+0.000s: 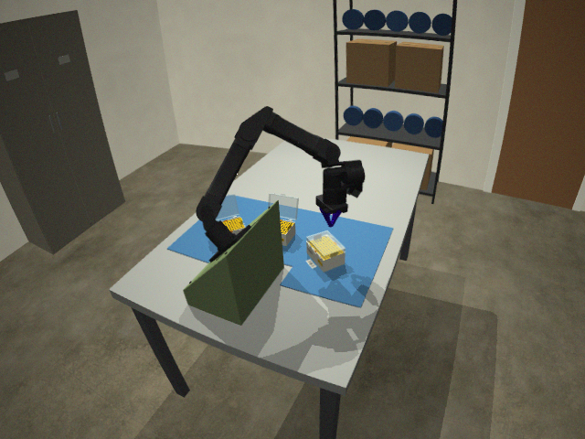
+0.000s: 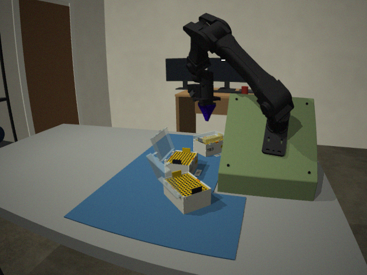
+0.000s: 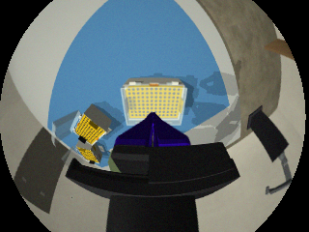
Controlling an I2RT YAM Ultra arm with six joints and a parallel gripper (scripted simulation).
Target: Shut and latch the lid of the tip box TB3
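Observation:
Three white tip boxes with yellow inserts stand on the blue mat [image 1: 283,240]. The box labelled TB3 [image 2: 209,143] is the right one in the top view [image 1: 324,250]; its clear lid lies down over the insert. It also shows in the wrist view [image 3: 154,102]. The middle box [image 1: 285,227] and the left box [image 1: 231,221] have their lids standing open; they also show in the exterior view, the middle box [image 2: 180,160] and the near one [image 2: 186,189]. My gripper [image 1: 331,218] [image 2: 206,116] is shut and empty, hanging above and behind TB3, clear of its lid.
The green wedge-shaped arm base [image 1: 240,273] stands at the mat's near edge, hiding part of the left and middle boxes in the top view. Label tape [image 1: 310,263] lies on the mat in front of TB3.

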